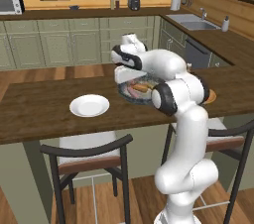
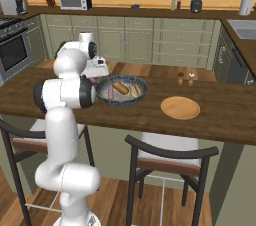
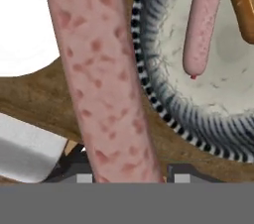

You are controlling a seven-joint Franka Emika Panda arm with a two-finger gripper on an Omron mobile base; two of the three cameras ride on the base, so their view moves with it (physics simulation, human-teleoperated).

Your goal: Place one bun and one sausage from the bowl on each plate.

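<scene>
The bowl (image 2: 121, 91) sits mid-desk (image 2: 225, 115), holding buns (image 2: 120, 88) and a sausage (image 3: 201, 25). One plate (image 1: 89, 105) lies toward the left end, the other plate (image 2: 180, 107) toward the right.

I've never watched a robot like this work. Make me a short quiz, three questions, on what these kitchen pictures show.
1. True or false: the white plate already carries food.
2. What is the end effector gripping? A) a bun B) a sausage C) a plate
3. Fill in: the orange-tan plate lies on the counter beside the ____.

Key
1. False; it lies bare.
2. B; the hand view shows a speckled pink sausage rising from between the fingers. Another sausage lies in the bowl.
3. Bowl, which still holds buns.
</scene>
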